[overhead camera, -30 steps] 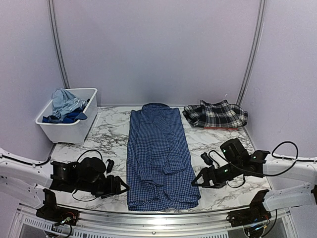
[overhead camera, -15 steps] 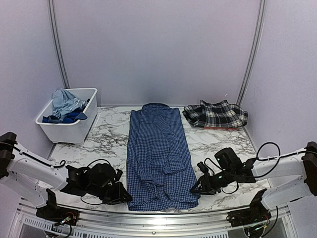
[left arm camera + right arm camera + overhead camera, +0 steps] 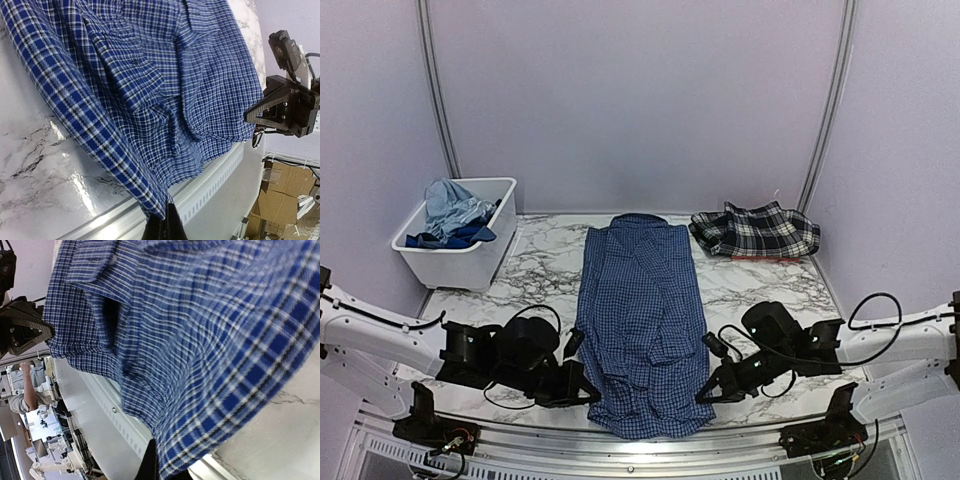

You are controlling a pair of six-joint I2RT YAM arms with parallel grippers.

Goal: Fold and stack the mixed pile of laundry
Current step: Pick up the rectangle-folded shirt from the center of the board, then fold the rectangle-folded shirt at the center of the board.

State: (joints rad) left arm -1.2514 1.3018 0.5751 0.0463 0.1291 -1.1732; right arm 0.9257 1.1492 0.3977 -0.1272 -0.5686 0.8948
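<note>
The navy small-check button shirt (image 3: 642, 320) lies lengthwise down the middle of the marble table, collar at the far end. My left gripper (image 3: 592, 393) is shut on its near left hem corner, and the pinched cloth (image 3: 150, 75) runs right into the dark fingers (image 3: 167, 212). At the near right hem corner my right gripper (image 3: 702, 393) is likewise shut on the shirt (image 3: 200, 340), cloth draped over the fingers (image 3: 160, 460). The near hem is gathered narrower between the two grips, close to the table's front rail. A black-and-white plaid piece (image 3: 755, 230) rests folded at the back right.
A white bin (image 3: 450, 262) stands at the back left, holding a light blue T-shirt (image 3: 455, 205) over a royal blue garment (image 3: 440, 238). The metal front rail (image 3: 640, 440) runs just below the shirt's hem. Pale walls close in the back and sides.
Both grippers moved inward to the shirt's near corners and shut on them. The near hem has drawn in narrower.
</note>
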